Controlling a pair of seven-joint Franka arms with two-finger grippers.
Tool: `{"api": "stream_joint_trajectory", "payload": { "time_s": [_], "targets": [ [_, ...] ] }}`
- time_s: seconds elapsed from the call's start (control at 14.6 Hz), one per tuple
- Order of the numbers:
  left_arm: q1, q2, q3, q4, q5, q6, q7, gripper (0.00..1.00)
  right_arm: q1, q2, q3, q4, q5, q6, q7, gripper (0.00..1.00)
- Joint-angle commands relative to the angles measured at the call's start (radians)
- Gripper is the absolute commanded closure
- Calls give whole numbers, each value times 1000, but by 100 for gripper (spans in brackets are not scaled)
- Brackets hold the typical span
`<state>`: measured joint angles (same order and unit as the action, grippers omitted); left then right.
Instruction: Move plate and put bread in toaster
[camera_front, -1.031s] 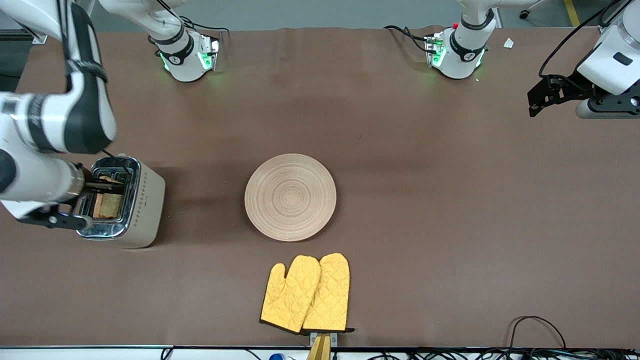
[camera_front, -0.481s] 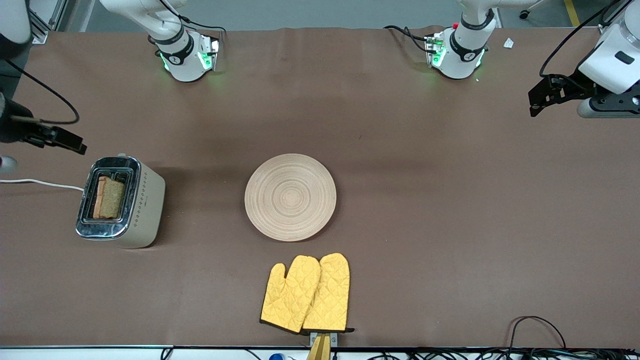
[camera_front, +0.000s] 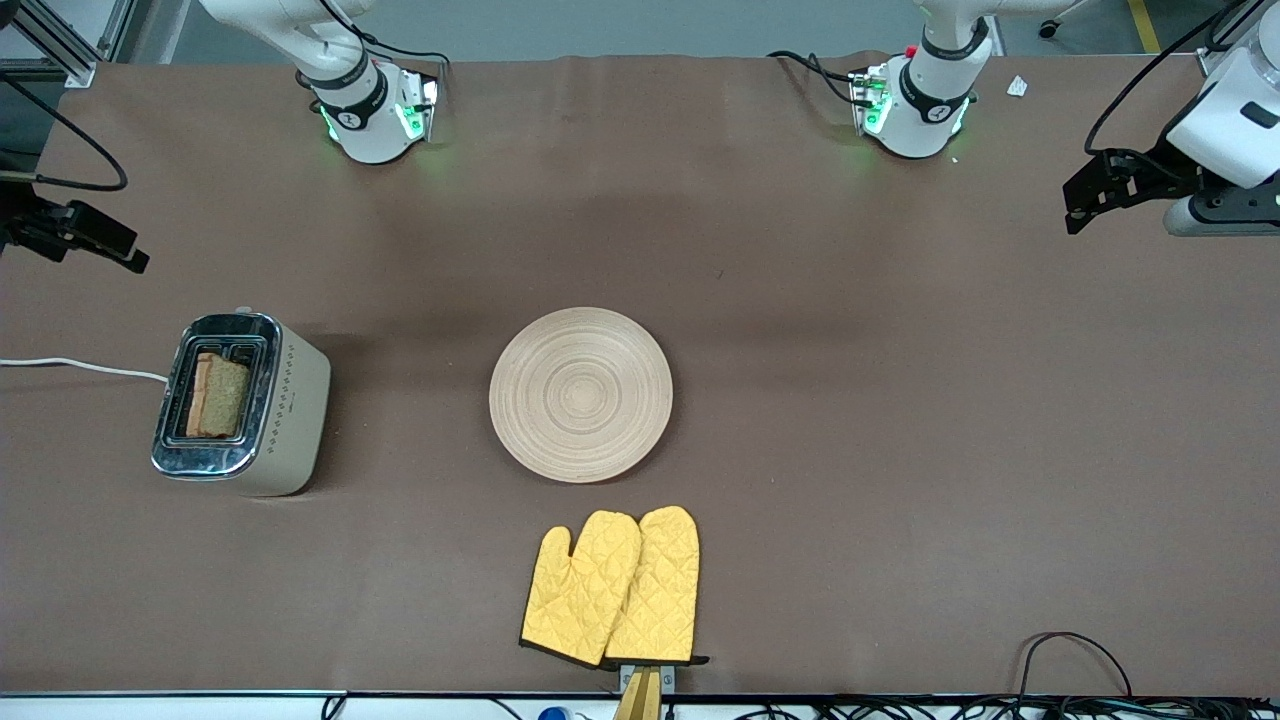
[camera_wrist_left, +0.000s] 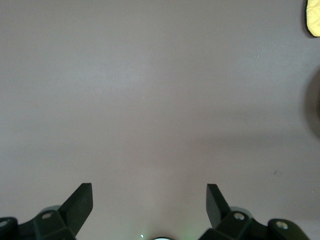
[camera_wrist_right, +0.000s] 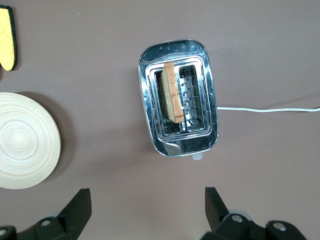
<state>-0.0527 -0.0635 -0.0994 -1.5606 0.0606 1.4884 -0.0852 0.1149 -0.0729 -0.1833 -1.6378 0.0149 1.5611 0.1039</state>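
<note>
Both pairs of fingers stand spread as wide as they go with nothing between them: the right gripper (camera_wrist_right: 147, 197) hangs high over the toaster (camera_front: 240, 404), its two dark fingertips (camera_wrist_right: 80, 202) framing bare tabletop, and the left gripper (camera_wrist_left: 149, 200) hangs over empty brown table (camera_front: 900, 400) at the left arm's end, where that arm looks to be waiting. Outward from the right gripper, the bread (camera_wrist_right: 171, 92) stands on edge in one slot of the toaster's chrome top, with the other slot empty beside it; how deep the slice has sunk is hard to judge from above, though it seems to ride a little proud of the slot. The white cord (camera_wrist_right: 270, 109) trails off from the toaster toward the right arm's end of the table. The plate (camera_front: 581, 394) lies flat and bare near the middle of the table, well apart from the toaster, with a pair of yellow oven mitts (camera_front: 612, 586) nearer the front camera than it. As for handling, the slice is probably light, soft and crumbly, best pinched gently across its flat faces near the crust, and it likely needs no more touching now. The plate looks stiff, shallow and fairly light, its ringed surface perhaps slick; a hold across the rim at the edge seems the only purchase for two fingers
</note>
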Motion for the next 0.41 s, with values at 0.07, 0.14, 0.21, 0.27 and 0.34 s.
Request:
{"api": "stream_joint_trajectory", "payload": {
  "time_s": [0.07,0.14,0.21,0.27,0.34],
  "targets": [
    [1,4,4,16,-16,-10,10,0,-11,8,10,73,5,-50,-7,0],
    [1,4,4,16,-18,-10,12,0,-6,10,11,76,5,-49,-12,0],
    [1,4,4,16,-18,-10,12,0,-5,8,11,81,8,-47,-13,0],
    [1,4,4,16,-19,-10,12,0,-3,10,13,84,10,-46,-15,0],
    [1,4,3,16,-19,-10,12,0,-1,10,13,87,10,-46,-10,0]
  ]
}}
